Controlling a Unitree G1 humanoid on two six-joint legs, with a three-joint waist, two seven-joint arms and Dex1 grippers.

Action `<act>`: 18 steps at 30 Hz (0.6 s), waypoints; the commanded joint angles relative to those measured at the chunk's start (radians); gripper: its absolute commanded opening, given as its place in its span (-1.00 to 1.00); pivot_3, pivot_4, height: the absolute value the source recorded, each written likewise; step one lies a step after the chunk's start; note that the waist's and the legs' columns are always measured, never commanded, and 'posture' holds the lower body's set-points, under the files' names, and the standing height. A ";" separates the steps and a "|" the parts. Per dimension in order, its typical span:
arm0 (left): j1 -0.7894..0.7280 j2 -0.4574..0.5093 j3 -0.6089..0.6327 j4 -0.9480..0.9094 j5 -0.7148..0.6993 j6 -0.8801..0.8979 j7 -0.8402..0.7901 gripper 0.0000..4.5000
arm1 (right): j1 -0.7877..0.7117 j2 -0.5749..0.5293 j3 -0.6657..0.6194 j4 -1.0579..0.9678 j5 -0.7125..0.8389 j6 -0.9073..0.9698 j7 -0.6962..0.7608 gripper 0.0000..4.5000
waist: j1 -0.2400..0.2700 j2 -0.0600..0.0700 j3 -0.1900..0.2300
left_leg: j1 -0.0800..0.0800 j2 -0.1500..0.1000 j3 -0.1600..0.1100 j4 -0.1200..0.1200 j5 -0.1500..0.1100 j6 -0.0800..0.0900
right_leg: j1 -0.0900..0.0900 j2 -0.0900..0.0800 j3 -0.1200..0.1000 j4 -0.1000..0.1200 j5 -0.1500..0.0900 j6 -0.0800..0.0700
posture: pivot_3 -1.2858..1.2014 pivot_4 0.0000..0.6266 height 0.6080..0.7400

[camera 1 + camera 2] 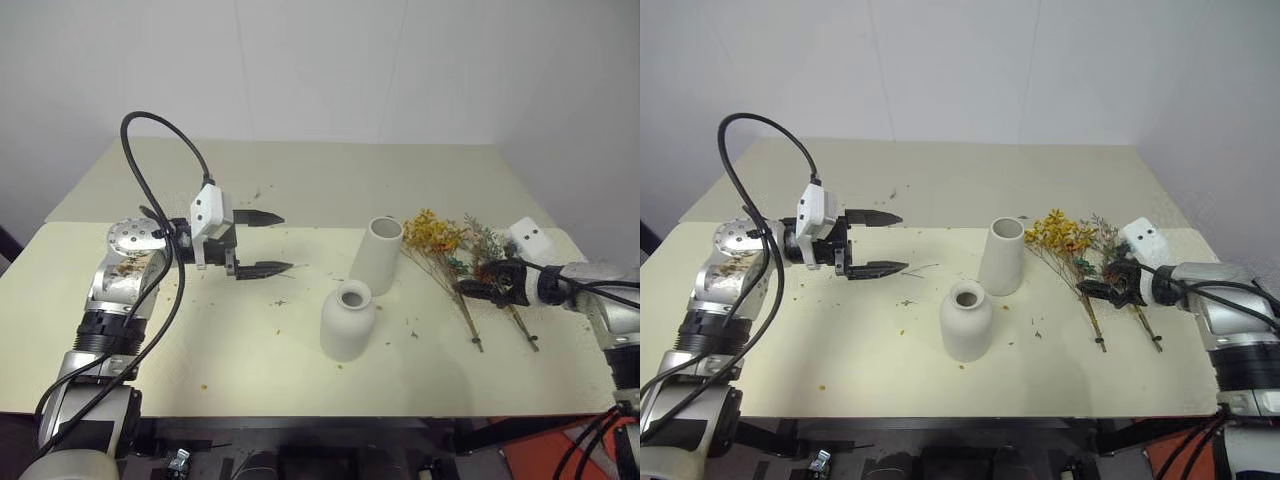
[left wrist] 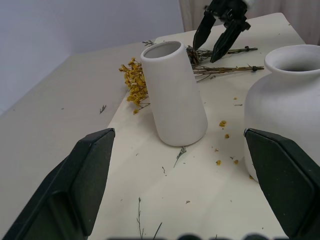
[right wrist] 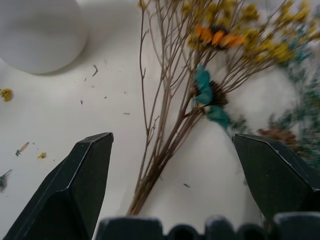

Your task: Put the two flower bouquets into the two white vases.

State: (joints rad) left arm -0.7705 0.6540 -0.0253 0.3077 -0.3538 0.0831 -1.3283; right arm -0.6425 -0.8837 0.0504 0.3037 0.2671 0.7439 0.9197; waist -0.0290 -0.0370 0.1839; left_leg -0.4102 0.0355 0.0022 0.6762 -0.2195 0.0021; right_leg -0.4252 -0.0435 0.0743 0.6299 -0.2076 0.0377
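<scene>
on the table (image 1: 300,350) (no writing visible) lie two bouquets (image 1: 460,265).

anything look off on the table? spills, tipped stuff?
Both vases stand upright: tall cylinder vase, round bottle vase. Only oddity: dried petal and stem crumbs are scattered over the table, shed near the two bouquets lying flat.

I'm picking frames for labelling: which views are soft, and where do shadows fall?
Right wrist view: the yellow bouquet and the grey-green bouquet's heads blur, stems sharper. Left wrist view: crisp on the tall vase. Head views: even light, faint shadows beside the short vase.
</scene>
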 commanded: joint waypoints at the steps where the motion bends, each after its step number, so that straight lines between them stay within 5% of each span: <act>1: 0.006 0.005 0.016 -0.027 -0.002 -0.024 -0.005 1.00 | -0.047 0.003 0.006 0.012 -0.011 0.032 0.020 0.98 | 0.000 0.000 0.000 | 0.000 0.000 0.000 0.000 0.000 0.000 | 0.000 0.000 0.000 0.000 0.000 0.000 | 0.03 -0.52 1.00; 18: 0.053 0.015 0.020 -0.075 0.001 -0.017 0.018 1.00 | -0.175 0.115 0.077 0.222 -0.102 0.035 0.009 0.91 | -0.011 0.000 0.000 | 0.001 0.000 0.000 0.000 0.000 0.000 | 0.000 0.000 0.000 0.001 0.000 0.000 | 0.03 -0.52 1.00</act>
State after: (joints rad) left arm -0.7101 0.6562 -0.0210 0.2593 -0.3538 0.0716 -1.3158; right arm -0.7861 -0.7610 0.1259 0.5236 0.1811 0.8045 0.9171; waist -0.0398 -0.0366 0.1841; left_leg -0.4095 0.0356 0.0018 0.6762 -0.2195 0.0021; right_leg -0.4252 -0.0434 0.0740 0.6308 -0.2073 0.0378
